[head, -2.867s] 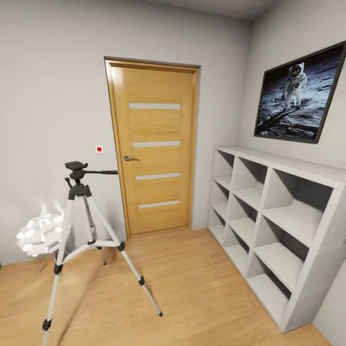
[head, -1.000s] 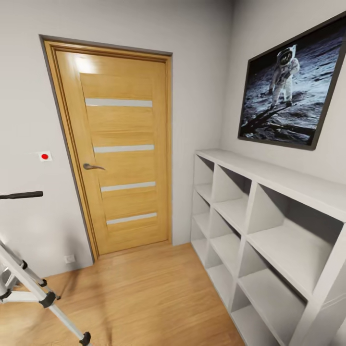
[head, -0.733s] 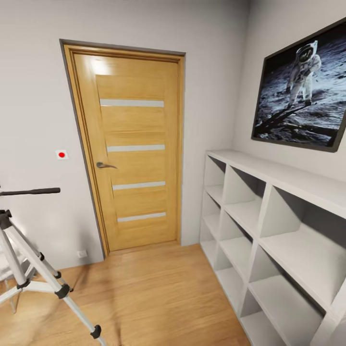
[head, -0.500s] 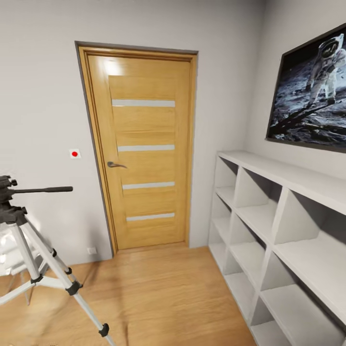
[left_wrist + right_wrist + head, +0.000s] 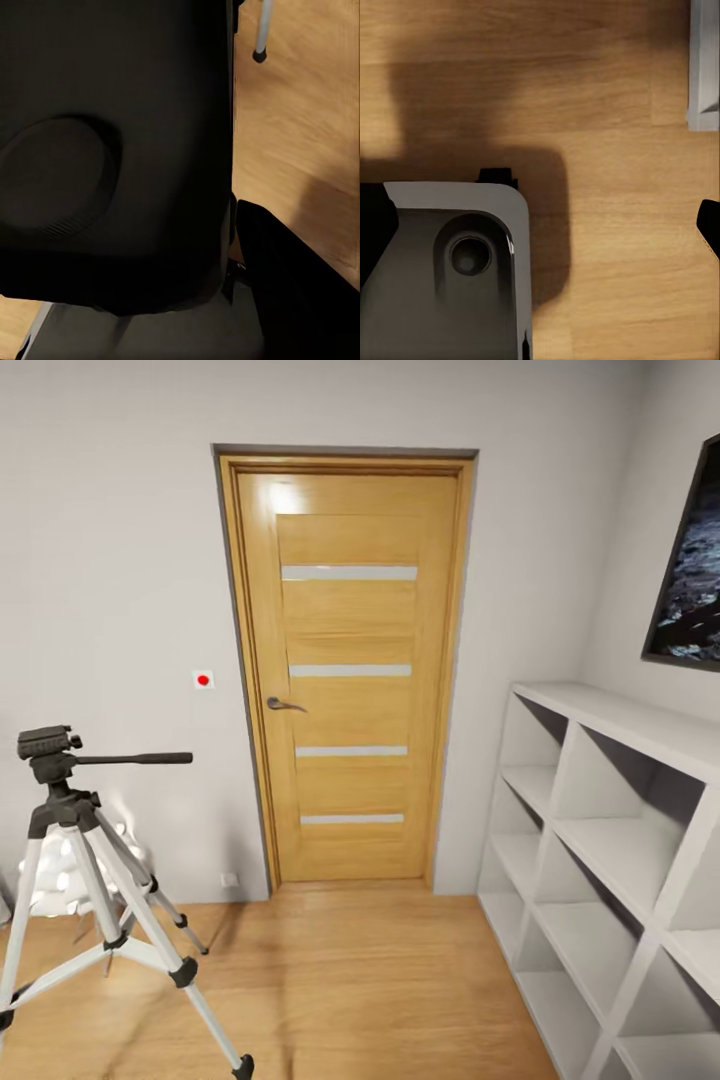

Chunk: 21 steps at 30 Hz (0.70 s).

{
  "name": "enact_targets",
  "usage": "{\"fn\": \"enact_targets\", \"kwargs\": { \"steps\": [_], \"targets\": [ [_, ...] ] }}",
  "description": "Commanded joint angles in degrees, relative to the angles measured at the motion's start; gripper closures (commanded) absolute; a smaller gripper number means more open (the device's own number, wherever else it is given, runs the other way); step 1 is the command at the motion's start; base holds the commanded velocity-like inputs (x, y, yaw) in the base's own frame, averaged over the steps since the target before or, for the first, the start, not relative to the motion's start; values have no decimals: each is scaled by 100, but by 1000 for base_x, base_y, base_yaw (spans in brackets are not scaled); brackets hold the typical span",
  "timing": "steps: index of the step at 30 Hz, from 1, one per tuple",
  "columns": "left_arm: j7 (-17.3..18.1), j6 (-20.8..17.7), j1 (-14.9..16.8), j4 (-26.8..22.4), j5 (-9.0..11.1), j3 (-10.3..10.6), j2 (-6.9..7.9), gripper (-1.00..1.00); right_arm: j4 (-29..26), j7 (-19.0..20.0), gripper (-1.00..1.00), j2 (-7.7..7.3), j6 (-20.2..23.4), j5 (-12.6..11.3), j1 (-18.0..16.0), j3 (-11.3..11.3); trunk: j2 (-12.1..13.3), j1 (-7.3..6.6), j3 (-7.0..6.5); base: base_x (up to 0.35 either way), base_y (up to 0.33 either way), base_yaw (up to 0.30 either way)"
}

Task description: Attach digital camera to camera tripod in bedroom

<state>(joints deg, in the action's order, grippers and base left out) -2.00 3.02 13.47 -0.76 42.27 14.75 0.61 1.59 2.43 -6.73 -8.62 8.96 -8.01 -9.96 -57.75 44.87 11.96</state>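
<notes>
The camera tripod (image 5: 75,860) stands on the wood floor at the left of the head view. It has silver-white legs, a black head (image 5: 45,745) and a long black pan handle (image 5: 135,758) pointing right, and its head plate is bare. In the left wrist view one tripod foot (image 5: 259,54) shows on the floor. A bulky black body with a round ribbed disc, apparently the digital camera (image 5: 112,150), sits right against that wrist's lens, seemingly held in my left gripper. A black fingertip (image 5: 709,223) of my right gripper shows over bare floor.
A shut wooden door (image 5: 348,670) is straight ahead, with a red-dot wall switch (image 5: 203,679) to its left. White cube shelving (image 5: 610,840) lines the right wall under a framed picture (image 5: 690,590). A white lamp (image 5: 60,870) glows behind the tripod. My grey base (image 5: 450,270) is below.
The head view has swung left: the door moved to the middle, the tripod came further into view, and the picture slid to the right edge. The things themselves have not moved.
</notes>
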Motion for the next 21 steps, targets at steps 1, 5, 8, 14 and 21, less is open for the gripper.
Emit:
{"fn": "enact_targets", "kwargs": {
  "steps": [1,5,8,14,21],
  "targets": [
    [-13,10,4,-3,36,49,0,100,17,13,-100,-4,-34,54,-7,-50,-6,2,8,69,0,276],
    [-12,15,2,-3,36,47,-2,100,17,14,-100,-4,-34,54,-7,-50,-6,2,8,38,0,276],
    [-12,18,1,-3,36,43,0,100,17,17,-100,-4,-34,53,-7,-44,-6,2,8,11,0,276],
    [-11,21,3,-3,36,38,-1,100,17,20,-100,-4,-34,53,-7,-42,-6,2,8,3,0,276],
    [-17,23,1,-3,36,37,-3,100,17,21,-100,-4,-34,53,-7,-34,-6,2,8,1,0,276]
  ]
}}
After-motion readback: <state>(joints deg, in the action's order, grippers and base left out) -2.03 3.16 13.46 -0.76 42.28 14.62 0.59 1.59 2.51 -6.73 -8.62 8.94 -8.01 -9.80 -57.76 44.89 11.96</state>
